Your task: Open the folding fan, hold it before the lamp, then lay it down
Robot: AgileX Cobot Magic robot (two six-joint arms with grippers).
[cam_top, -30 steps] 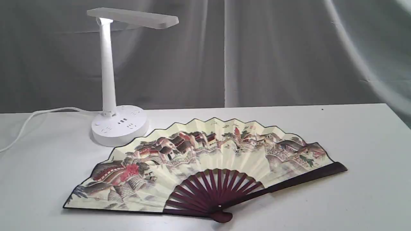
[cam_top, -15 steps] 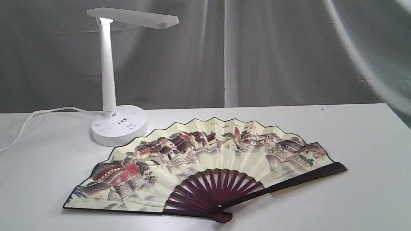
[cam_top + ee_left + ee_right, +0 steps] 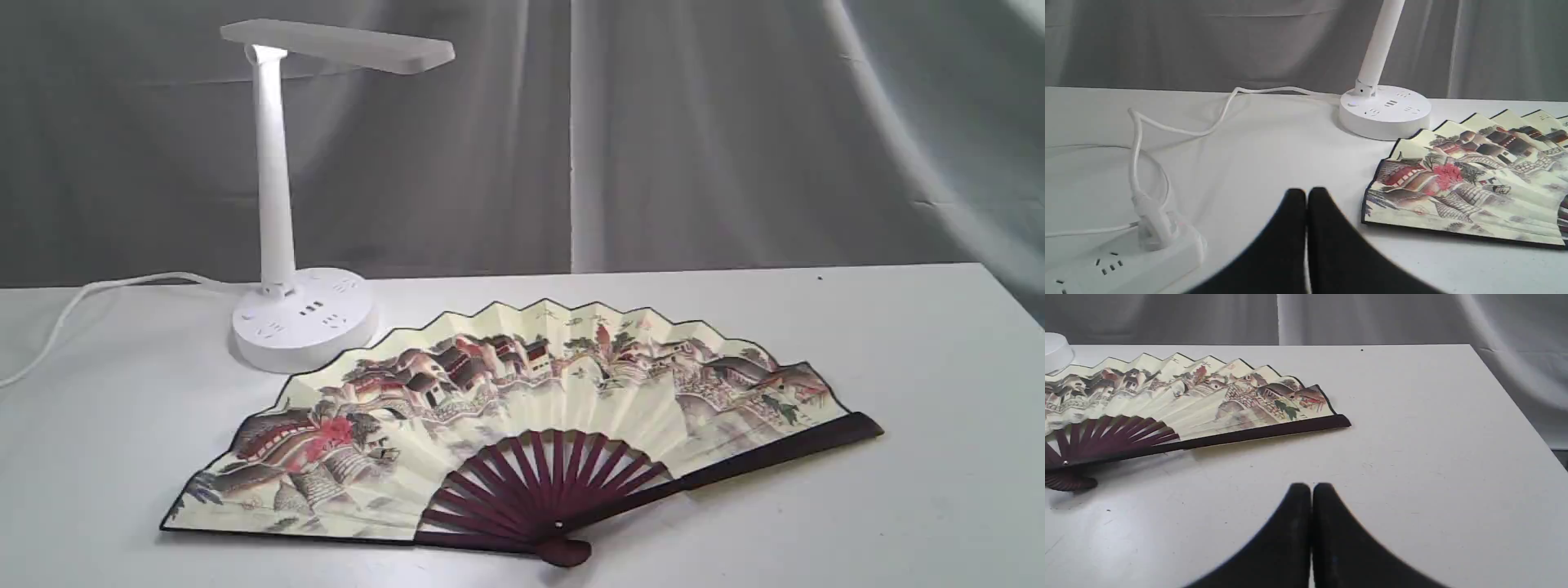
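The folding fan (image 3: 522, 408) lies spread wide and flat on the white table, painted side up, its maroon ribs and pivot toward the front edge. Behind its left half stands the white lamp (image 3: 282, 212), its round base (image 3: 304, 318) close to the fan's rim. Neither arm shows in the exterior view. In the left wrist view my left gripper (image 3: 1306, 196) is shut and empty, apart from the fan's left end (image 3: 1453, 183) and the lamp base (image 3: 1385, 110). In the right wrist view my right gripper (image 3: 1311, 490) is shut and empty, apart from the fan's right guard (image 3: 1257, 433).
The lamp's white cord (image 3: 1180, 126) loops over the table to a plug in a white power strip (image 3: 1126, 261) near my left gripper. The table's right edge (image 3: 1515, 404) drops off beside a grey curtain backdrop.
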